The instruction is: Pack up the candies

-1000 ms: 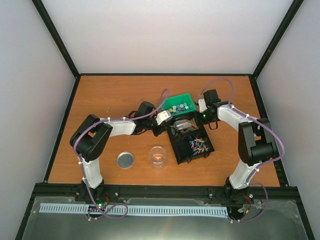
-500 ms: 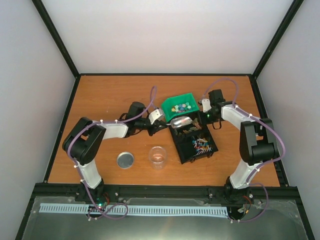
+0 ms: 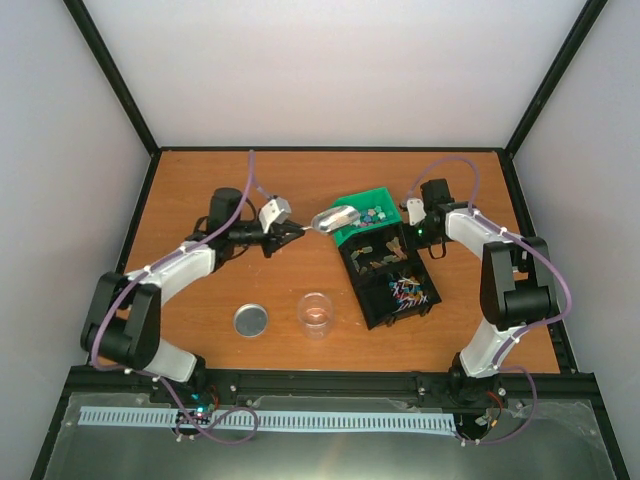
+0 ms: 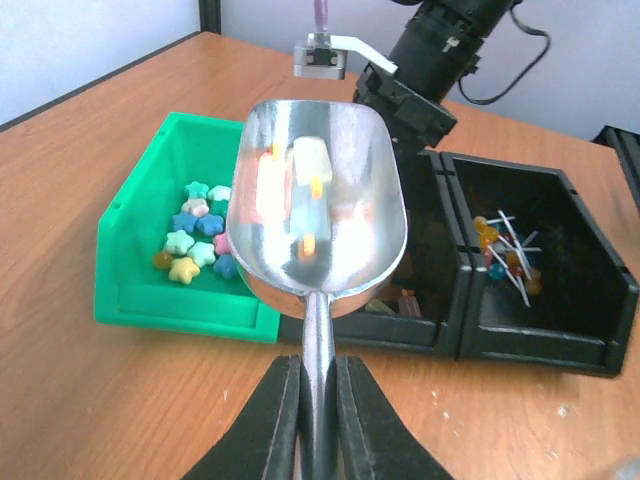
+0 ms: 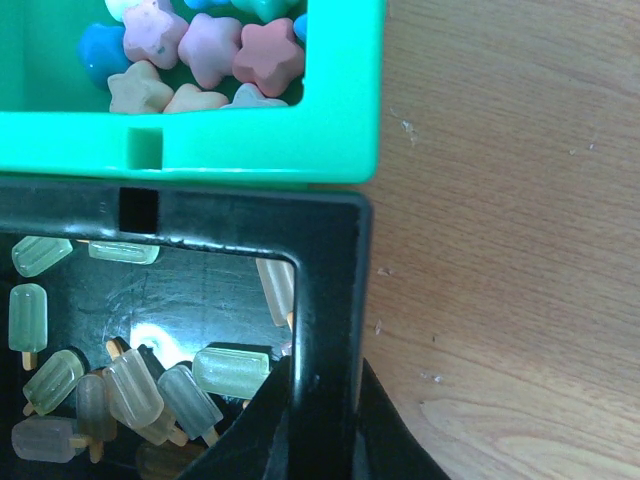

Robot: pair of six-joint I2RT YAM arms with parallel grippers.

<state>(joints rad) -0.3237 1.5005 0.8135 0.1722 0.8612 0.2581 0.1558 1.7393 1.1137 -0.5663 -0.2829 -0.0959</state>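
The candies (image 3: 368, 213) are small pastel star pieces lying in a green bin (image 3: 352, 205); they also show in the left wrist view (image 4: 195, 240) and the right wrist view (image 5: 200, 50). My left gripper (image 3: 288, 232) (image 4: 318, 400) is shut on the handle of a metal scoop (image 3: 335, 218) (image 4: 318, 210). The scoop's bowl holds a few ice-lolly shaped sweets and hovers at the green bin's near-left corner. My right gripper (image 3: 408, 232) (image 5: 320, 400) is shut on the wall of a black two-part bin (image 3: 372, 300) (image 5: 330, 260) right beside the green bin (image 5: 250, 150).
The black bin holds pale ice-lolly shaped sweets (image 5: 230, 372) in one part and thin coloured sticks (image 3: 405, 290) (image 4: 505, 250) in the other. A clear jar (image 3: 316, 312) and a round metal lid (image 3: 251, 320) stand on the table near the front.
My left arm has swung back to the left, carrying the scoop from over the black bin to the green bin's left side. The right gripper keeps hold of the black bin.
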